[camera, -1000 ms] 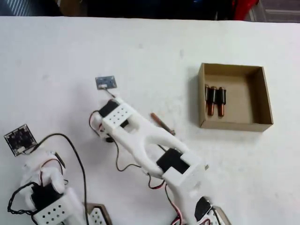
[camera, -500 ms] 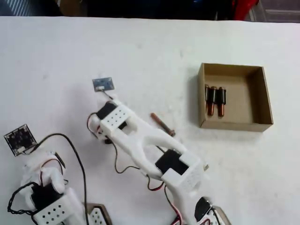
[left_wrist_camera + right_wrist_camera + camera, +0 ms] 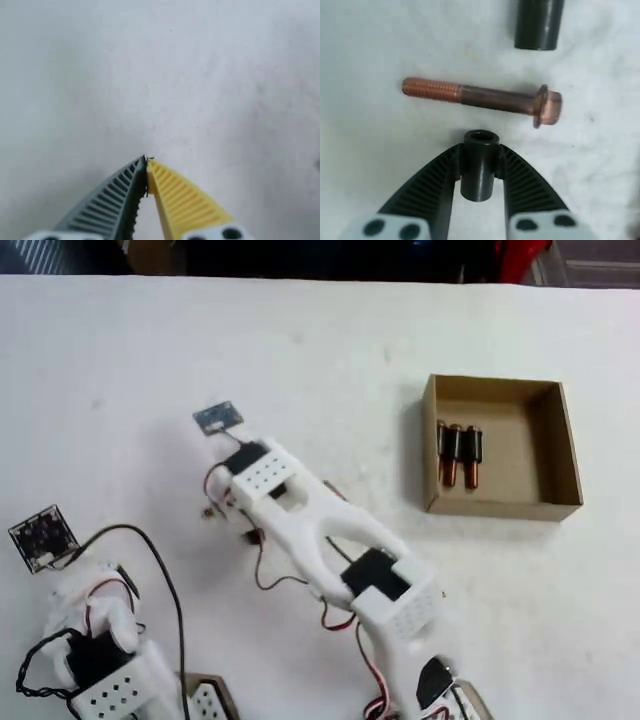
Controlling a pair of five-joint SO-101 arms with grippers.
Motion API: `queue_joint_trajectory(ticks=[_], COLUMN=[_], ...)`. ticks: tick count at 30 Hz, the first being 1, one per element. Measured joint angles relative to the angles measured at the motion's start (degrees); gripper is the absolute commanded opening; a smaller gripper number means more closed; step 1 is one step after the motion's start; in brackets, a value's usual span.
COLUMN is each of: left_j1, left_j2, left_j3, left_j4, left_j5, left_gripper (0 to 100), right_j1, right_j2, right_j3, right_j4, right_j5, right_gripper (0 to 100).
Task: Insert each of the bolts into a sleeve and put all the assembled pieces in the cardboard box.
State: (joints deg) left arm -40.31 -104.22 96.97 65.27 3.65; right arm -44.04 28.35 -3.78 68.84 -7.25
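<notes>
Right wrist view looks down on the right hand [image 3: 480,151], whose two black ribbed fingers [image 3: 437,180] are closed against the sides of a short black sleeve [image 3: 479,176]. The sleeve sits between the fingers near their tips, its open bore pointing out past them. Whether its lower end touches the desk [image 3: 365,40] cannot be told.

Just in front of the held sleeve a copper bolt [image 3: 480,96] lies flat on the desk, crosswise to the fingers, with its threaded end to one side and its flanged hex head to the other. It is near the sleeve but apart from it. Beyond the bolt's head end lies a second sleeve [image 3: 538,25], also black, cut off by the picture's edge and apart from the bolt.

In the left wrist view the left hand [image 3: 146,162] hangs over bare desk with its grey finger [image 3: 112,200] and yellow finger meeting at the tips, holding nothing.

From the high view, the right arm [image 3: 320,530] stretches across the middle of the desk, well apart from the cardboard box [image 3: 565,445], which stands open off to the side. Inside the box three assembled pieces [image 3: 458,452] lie side by side, touching or nearly so, close to the wall that faces the middle of the desk; each shows a black sleeve on a copper shaft. The left arm [image 3: 95,645] is folded back at the near corner of the desk.
</notes>
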Motion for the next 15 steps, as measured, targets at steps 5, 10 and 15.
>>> queue_joint_trajectory(ticks=[5,10,15], left_j1=[0.0,0.0,0.0], left_j2=[0.0,0.0,0.0], left_j3=[0.0,0.0,0.0], left_j4=[0.0,0.0,0.0], left_j5=[0.0,0.0,0.0], left_gripper=[3,3,3], right_j1=[4.22,7.65,8.7], right_j2=[0.0,0.0,0.26], right_j3=[0.0,0.0,0.0], right_j4=[3.08,5.98,6.42], right_j5=[9.76,19.08,22.59], right_gripper=[2.4,2.8,2.9])
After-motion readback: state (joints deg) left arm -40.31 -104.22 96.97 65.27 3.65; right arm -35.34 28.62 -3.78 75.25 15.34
